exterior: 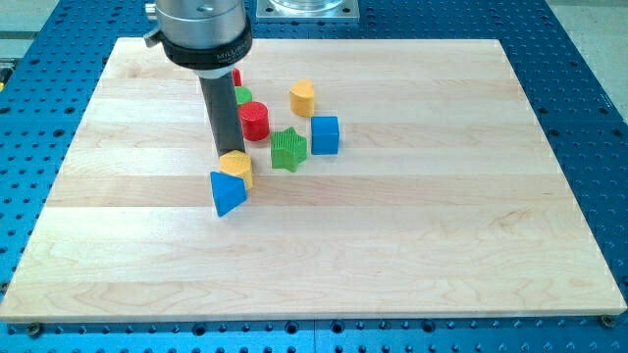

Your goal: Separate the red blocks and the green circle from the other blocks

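Note:
My tip (pixel 225 153) touches the board just above the yellow block (pixel 237 168), which sits against the blue triangle (pixel 227 192). A red cylinder (pixel 254 121) stands right of the rod. The green circle (pixel 242 96) peeks out beside the rod, and another red block (pixel 236 77) shows only as a sliver behind the rod's collar. A green star (pixel 288 148) lies right of the red cylinder, with a blue cube (pixel 325 134) next to it. A yellow heart-like block (pixel 302 97) sits above the cube.
The wooden board (pixel 412 216) lies on a blue perforated table (pixel 589 118). The arm's round collar (pixel 201 34) hangs over the board's top left. A metal plate (pixel 304 8) is at the view's top.

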